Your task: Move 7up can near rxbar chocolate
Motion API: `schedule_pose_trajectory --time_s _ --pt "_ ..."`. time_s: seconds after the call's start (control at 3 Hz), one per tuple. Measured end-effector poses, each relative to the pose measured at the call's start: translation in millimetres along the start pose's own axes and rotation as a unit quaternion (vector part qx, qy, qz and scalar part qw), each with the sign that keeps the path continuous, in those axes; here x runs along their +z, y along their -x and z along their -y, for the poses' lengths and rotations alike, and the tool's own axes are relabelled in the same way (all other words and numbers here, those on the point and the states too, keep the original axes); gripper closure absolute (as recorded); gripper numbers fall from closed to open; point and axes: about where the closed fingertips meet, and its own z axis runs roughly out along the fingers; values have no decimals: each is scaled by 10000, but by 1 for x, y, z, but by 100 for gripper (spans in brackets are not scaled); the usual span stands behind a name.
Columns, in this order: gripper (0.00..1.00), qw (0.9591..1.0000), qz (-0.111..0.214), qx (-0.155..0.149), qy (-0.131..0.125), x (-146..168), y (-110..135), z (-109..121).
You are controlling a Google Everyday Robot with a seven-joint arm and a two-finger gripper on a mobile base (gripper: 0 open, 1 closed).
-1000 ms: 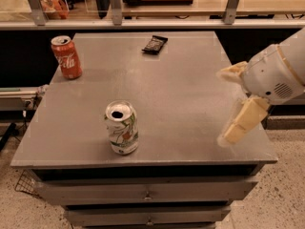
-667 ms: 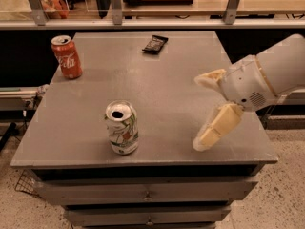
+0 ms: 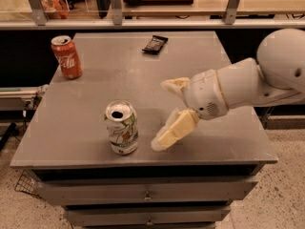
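The 7up can (image 3: pixel 122 128), white-silver with green and red marks and an opened silver top, stands upright near the front edge of the grey table (image 3: pixel 114 75). The rxbar chocolate (image 3: pixel 155 43), a flat dark bar, lies at the table's far edge, well behind the can. My gripper (image 3: pixel 164 114) reaches in from the right on a white arm and hangs just right of the can, apart from it. Its two cream fingers (image 3: pixel 175 130) are spread open and hold nothing.
A red Coca-Cola can (image 3: pixel 66 57) stands upright at the far left of the table. Behind the table runs a shelf with metal posts (image 3: pixel 114 6). Drawers (image 3: pixel 147 194) sit under the tabletop. The floor is speckled.
My arm has swept left across the table, from the right edge to just beside the 7up can. The cans and the bar have not moved.
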Motion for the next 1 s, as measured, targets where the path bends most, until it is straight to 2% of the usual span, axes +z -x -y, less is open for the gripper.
schedule_pose_trajectory --time_s 0.67,1.0 --pt "0 9966 794 177 108 46 21 -5" --pt "0 9929 1142 216 260 59 33 -22"
